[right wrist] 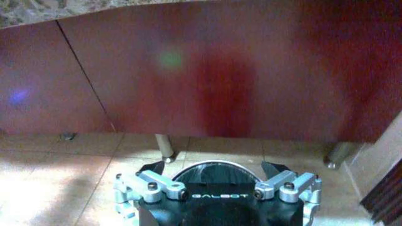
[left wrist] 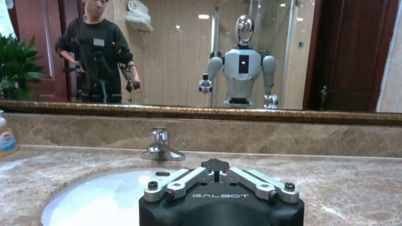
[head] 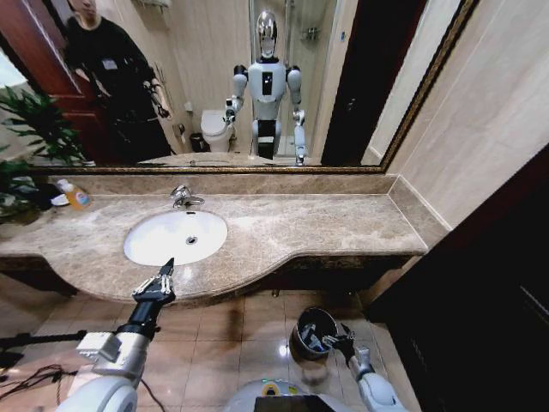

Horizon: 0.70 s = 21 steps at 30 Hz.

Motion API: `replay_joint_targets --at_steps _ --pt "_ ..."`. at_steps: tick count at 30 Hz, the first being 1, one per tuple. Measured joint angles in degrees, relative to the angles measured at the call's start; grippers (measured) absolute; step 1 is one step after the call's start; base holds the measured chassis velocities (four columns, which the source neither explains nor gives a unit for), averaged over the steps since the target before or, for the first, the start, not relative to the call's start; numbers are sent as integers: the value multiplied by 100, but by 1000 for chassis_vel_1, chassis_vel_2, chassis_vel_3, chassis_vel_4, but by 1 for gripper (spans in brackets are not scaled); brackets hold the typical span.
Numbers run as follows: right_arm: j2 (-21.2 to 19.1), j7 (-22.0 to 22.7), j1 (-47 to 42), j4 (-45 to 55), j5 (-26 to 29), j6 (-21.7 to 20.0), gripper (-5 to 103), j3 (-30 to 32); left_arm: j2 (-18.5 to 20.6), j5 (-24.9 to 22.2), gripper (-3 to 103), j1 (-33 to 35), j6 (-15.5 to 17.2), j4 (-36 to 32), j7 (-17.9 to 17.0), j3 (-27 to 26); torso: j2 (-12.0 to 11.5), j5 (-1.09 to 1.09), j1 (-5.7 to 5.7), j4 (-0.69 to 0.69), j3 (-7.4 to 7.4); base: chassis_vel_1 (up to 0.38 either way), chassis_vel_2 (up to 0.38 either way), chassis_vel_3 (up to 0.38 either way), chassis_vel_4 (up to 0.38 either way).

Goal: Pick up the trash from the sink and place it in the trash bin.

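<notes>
One white oval sink (head: pixel 176 237) sits left of centre in the head view, sunk in a brown marble desk (head: pixel 326 225); its basin looks bare, with one chrome tap (head: pixel 184 196) behind it. The left tool (head: pixel 165 273) hovers at the desk's front edge just below the sink, fingers closed to a point. One dark trash bin (head: pixel 310 332) stands on the floor at lower centre, scraps inside. The right tool (head: pixel 336 341) is at its rim, fingers spread wide. One soap bottle (head: pixel 75 195) stands at upper left.

trash bin (right wrist: pixel 217 170) half hidden behind right claw (right wrist: pixel 213 176), bin contents (head: pixel 310 335) indistinct
</notes>
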Motion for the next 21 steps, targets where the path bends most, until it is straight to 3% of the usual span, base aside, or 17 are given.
replay_joint_targets --at_steps 8,12,21 --pt "136 63 -61 160 378 -86 100 2 0 0 0 0 0 0 0 0 0 1 0 0 0 0 0 0 0" --pt "160 182 -243 663 521 -169 100 16 0 0 0 0 0 0 0 0 0 0 0 0 0 0 0 0 0" --pt "59 539 -788 1927 542 92 100 118 0 0 0 0 0 0 0 0 0 0 0 0 0 0 0 0 0"
